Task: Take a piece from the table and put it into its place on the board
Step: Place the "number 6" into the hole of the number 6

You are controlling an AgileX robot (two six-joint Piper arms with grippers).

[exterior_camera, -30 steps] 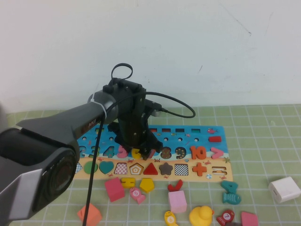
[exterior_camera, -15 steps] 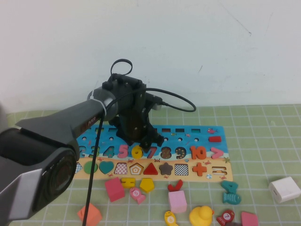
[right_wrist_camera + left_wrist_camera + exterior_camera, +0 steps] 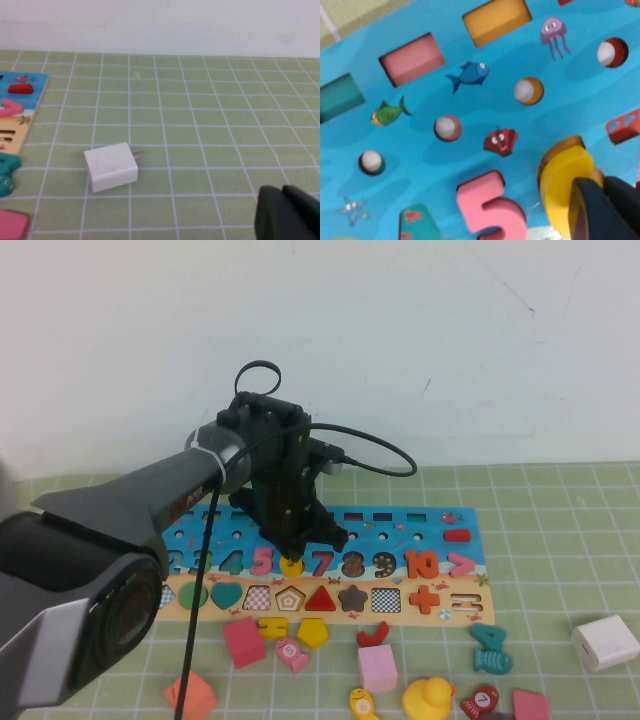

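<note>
The board [image 3: 440,530] lies across the table, blue on top with numerals. The piece, a yellow 6 [image 3: 291,564], sits at its slot between the pink 5 [image 3: 262,560] and the red 7. My left gripper [image 3: 300,538] hangs right over it. In the left wrist view the board [image 3: 470,110] fills the frame. There the yellow 6 [image 3: 562,185] looks slightly tilted, with brown recess showing at its edge. The left gripper [image 3: 602,210] is shut, its tips resting on the piece. My right gripper [image 3: 289,212] is shut and empty, high over the green mat, out of the high view.
Loose pieces lie in front of the board: a yellow pentagon [image 3: 312,632], pink blocks [image 3: 377,668], a yellow duck [image 3: 428,698], a teal fish [image 3: 490,648] and an orange block [image 3: 190,697]. A white charger [image 3: 604,641] lies at the right; it also shows in the right wrist view [image 3: 111,166].
My left gripper rose a little, leaving the yellow 6 at its slot, and closed over it.
</note>
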